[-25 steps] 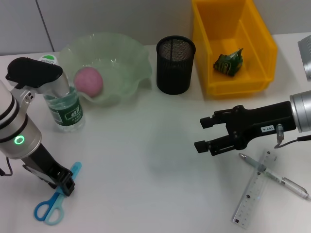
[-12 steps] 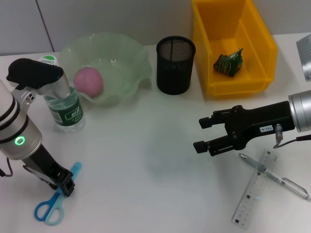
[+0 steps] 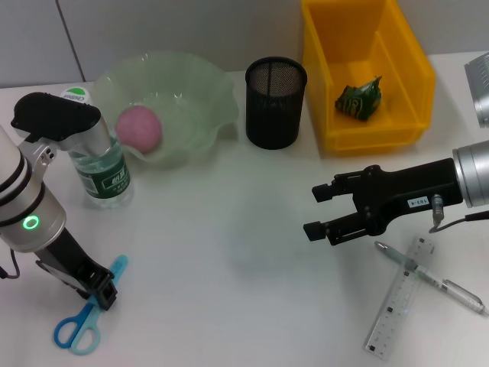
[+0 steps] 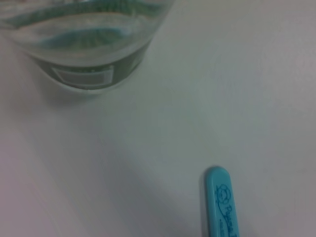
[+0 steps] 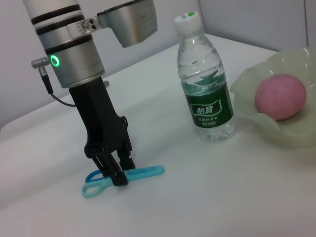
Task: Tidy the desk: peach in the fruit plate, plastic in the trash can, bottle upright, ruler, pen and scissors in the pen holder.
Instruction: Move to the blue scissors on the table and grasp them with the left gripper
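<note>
Down on the white worktop (image 3: 229, 260), left gripper (image 5: 116, 174) part open over the blue scissors (image 3: 80, 321) near the upright bottle (image 3: 95, 157), right gripper (image 3: 317, 210) apart beside pen (image 3: 428, 277) and ruler (image 3: 399, 300).

Desk (image 3: 229, 306) (white): scissors (image 3: 76, 329), ruler (image 3: 399, 298), pen (image 3: 428, 277).

Left tool (image 3: 102, 290) points down at the desk, fingers part open; right tool (image 3: 315, 210) hovers, fingers apart
</note>
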